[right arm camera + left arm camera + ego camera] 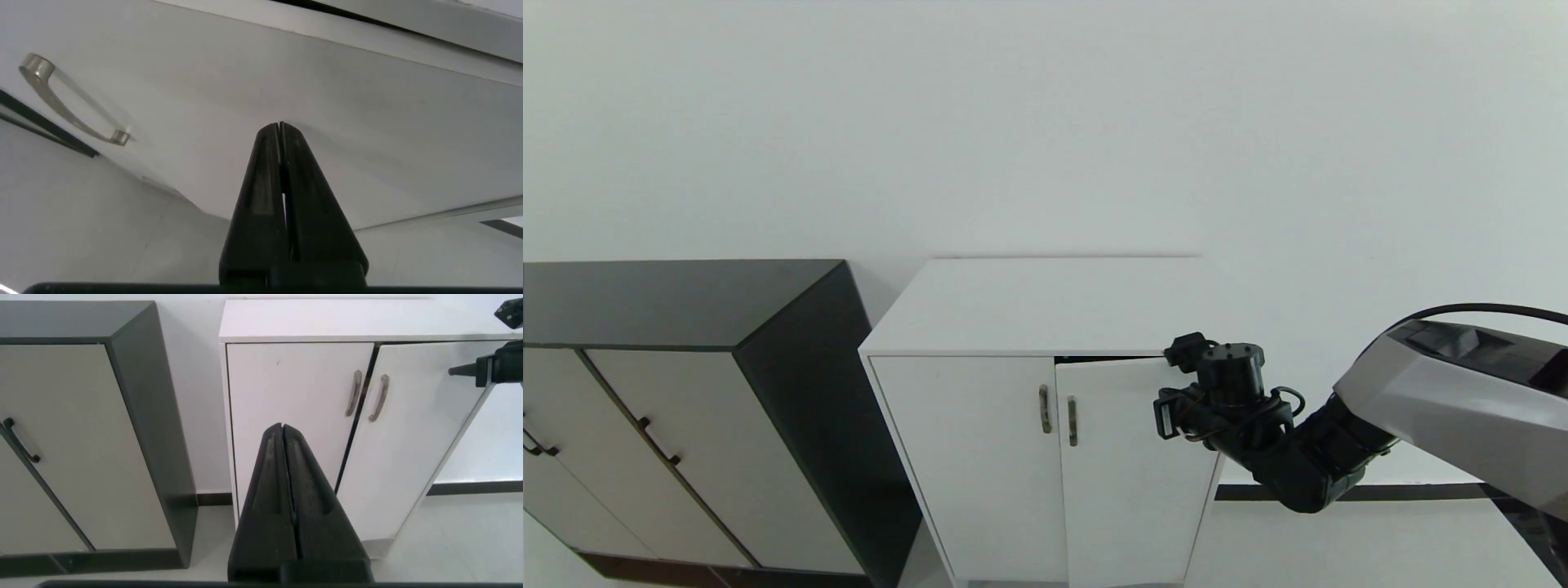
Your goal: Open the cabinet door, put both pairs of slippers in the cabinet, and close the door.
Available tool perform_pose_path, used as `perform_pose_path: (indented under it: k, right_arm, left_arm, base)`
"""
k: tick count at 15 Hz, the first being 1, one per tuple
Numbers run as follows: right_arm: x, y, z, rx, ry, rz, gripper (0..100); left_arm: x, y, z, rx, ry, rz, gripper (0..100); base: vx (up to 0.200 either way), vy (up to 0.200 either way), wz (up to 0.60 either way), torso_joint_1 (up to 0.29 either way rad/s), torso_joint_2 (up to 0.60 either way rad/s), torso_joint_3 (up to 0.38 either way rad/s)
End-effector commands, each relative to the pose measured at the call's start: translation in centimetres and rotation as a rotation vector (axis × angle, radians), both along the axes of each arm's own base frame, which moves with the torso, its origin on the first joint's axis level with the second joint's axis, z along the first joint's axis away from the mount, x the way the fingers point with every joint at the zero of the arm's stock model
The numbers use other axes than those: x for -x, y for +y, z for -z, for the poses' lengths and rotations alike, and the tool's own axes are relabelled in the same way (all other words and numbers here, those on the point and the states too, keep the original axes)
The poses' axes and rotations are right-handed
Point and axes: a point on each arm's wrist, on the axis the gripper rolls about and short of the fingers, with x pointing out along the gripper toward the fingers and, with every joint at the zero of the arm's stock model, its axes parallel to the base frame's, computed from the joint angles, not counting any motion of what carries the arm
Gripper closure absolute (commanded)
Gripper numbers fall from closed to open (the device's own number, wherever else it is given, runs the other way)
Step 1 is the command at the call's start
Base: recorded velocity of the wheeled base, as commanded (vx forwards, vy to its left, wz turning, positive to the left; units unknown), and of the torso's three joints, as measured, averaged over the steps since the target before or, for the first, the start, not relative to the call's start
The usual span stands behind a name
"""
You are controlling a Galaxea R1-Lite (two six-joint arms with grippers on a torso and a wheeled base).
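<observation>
White laminate forms the cabinet (pixel 1045 306), whose right door (pixel 1131 482) stands slightly ajar. The panel looks stiff, light and slick, so the slim metal handle (pixel 1072 421) by the centre seam is probably the surest hold. The right hand (pixel 280 131), fingers together, is close to that door's face. The left hand (pixel 282 429), likewise pressed together, hangs farther back. A dark cabinet (pixel 686 302) stands just beside, likely outside the door's swing.

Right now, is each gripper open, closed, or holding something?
Left gripper: jaws closed, holding nothing.
Right gripper: jaws closed, holding nothing, tip by the white cabinet's right door.
</observation>
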Motion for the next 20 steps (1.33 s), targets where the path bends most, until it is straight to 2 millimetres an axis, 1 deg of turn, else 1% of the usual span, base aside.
perform_pose_path:
  k: [1, 8, 11, 17, 20]
  right_arm:
    - [-0.2, -0.1, 0.3, 0.003, 0.005, 0.006, 100]
    - [-1.0, -0.7, -0.1, -0.008, -0.015, 0.026, 100]
    - [-1.4, -0.7, 0.2, -0.008, -0.011, 0.026, 100]
    - [-1.4, -0.8, 0.4, -0.006, -0.007, 0.029, 100]
    - [-1.0, -0.9, 0.4, -0.002, -0.004, 0.028, 100]
  left_arm:
    - [0.0, 0.0, 0.0, 0.0, 0.001, 0.0, 100]
    - [0.0, 0.0, 0.0, 0.0, 0.0, 0.0, 100]
    - [0.0, 0.0, 0.0, 0.0, 0.0, 0.0, 100]
    - [0.0, 0.0, 0.0, 0.001, 0.0, 0.0, 100]
    - [0.0, 0.0, 0.0, 0.001, 0.001, 0.0, 100]
  base:
    - [0.0, 0.0, 0.0, 0.0, 0.0, 0.0]
    - [0.0, 0.0, 0.0, 0.0, 0.0, 0.0]
    - [0.0, 0.0, 0.0, 0.0, 0.0, 0.0]
    - [0.0, 0.0, 0.0, 0.0, 0.0, 0.0]
    - [0.0, 0.0, 0.0, 0.0, 0.0, 0.0]
